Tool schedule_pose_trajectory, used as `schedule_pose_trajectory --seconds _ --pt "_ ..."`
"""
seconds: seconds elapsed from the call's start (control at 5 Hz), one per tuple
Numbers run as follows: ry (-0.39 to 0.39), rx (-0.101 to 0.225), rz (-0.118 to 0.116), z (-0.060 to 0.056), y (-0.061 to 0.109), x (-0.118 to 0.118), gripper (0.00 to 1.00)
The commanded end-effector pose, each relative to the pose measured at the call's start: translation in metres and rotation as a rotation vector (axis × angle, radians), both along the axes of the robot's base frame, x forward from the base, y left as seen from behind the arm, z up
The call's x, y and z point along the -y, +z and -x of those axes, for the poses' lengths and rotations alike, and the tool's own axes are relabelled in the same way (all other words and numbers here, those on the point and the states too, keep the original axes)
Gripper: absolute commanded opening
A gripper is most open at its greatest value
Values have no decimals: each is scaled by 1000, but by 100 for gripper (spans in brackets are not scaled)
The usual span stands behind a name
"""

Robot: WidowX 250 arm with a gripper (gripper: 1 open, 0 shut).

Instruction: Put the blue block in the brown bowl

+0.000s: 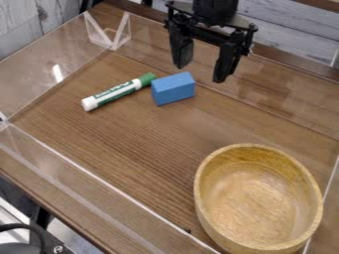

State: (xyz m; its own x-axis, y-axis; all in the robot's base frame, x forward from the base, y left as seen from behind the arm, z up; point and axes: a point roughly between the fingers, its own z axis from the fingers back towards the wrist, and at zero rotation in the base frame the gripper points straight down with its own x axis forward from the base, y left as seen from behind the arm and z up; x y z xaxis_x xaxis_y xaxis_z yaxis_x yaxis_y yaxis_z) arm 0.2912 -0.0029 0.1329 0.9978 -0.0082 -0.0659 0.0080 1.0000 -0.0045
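Note:
A small bright-blue block (172, 88) lies on the wooden table, left of centre. My gripper (201, 67) hangs open just above and to the right of it, its black fingers pointing down with nothing between them. The left finger (179, 52) stands close over the block's far right corner. At the front right sits the brown bowl (259, 197), a wide light-wood bowl with a thick rim, and nothing lies in it.
A white marker with a green cap (118, 93) lies diagonally just left of the block, its cap end nearly touching it. Clear acrylic walls (106, 35) enclose the table (119, 159), with a low clear wall along the front-left edge.

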Motion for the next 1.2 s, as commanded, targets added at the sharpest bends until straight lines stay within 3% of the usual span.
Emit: schedule_pose_trajectory --seconds 0.0,0.6,1.0 --pt "-49 -11 -2 -2 -8 -3 100" --pt "-327 -3 -6 -15 -28 -27 100" --pt "-422 6 -14 -28 -38 -42 100"
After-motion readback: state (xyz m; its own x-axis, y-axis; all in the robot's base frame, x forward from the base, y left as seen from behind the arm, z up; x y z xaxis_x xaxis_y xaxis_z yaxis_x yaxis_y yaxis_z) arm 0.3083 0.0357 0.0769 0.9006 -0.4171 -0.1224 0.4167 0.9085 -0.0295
